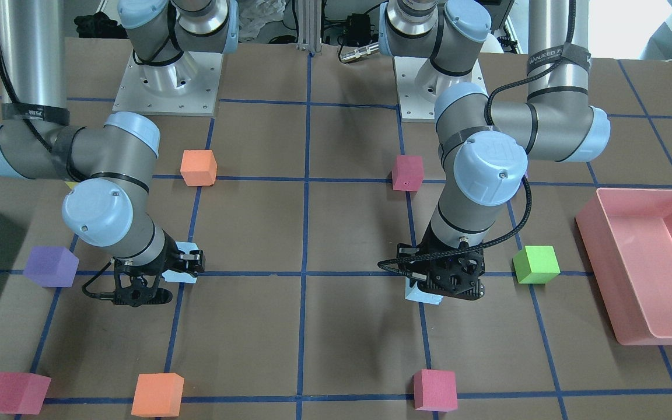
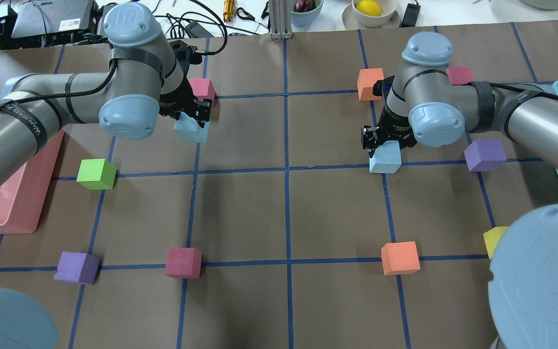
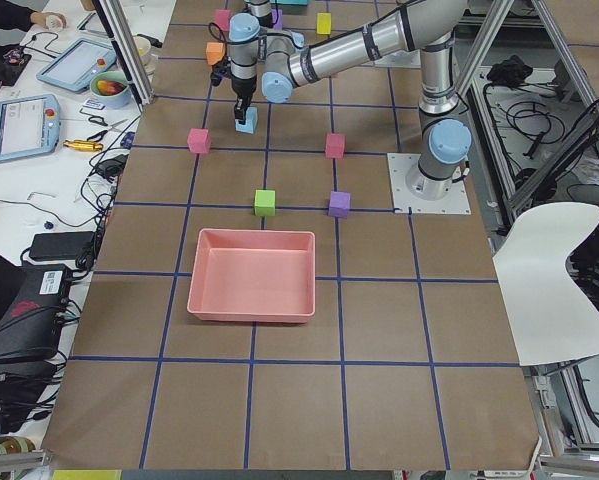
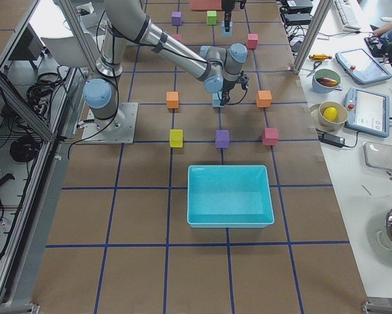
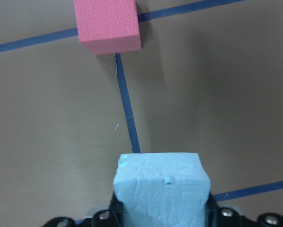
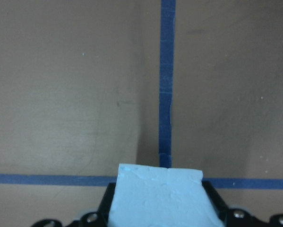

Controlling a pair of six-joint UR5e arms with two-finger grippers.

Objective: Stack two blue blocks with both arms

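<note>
Blue blocks are both gripped, yet no stack exists. Closest in, each wrist view shows a cracked pale cube at its bottom edge. The left block (image 5: 161,187) is clamped in the left gripper (image 2: 191,120) and the right block (image 6: 160,196) in the right gripper (image 2: 385,147), with the jaws closed against the cube's sides in both. By my reading the pick-up is done. What is left is carrying the cubes together, setting one atop the other and letting go. Farther out, the overhead view shows them well apart, one in each half of the table (image 2: 284,213). The fingertips are hidden behind the cubes, and the left cube is lifted, but I cannot tell whether the right cube is lifted or resting on the paper. Beyond the left block lies a pink cube (image 5: 108,23), cut off at the top edge. In the side views both grippers are too small to read.
</note>
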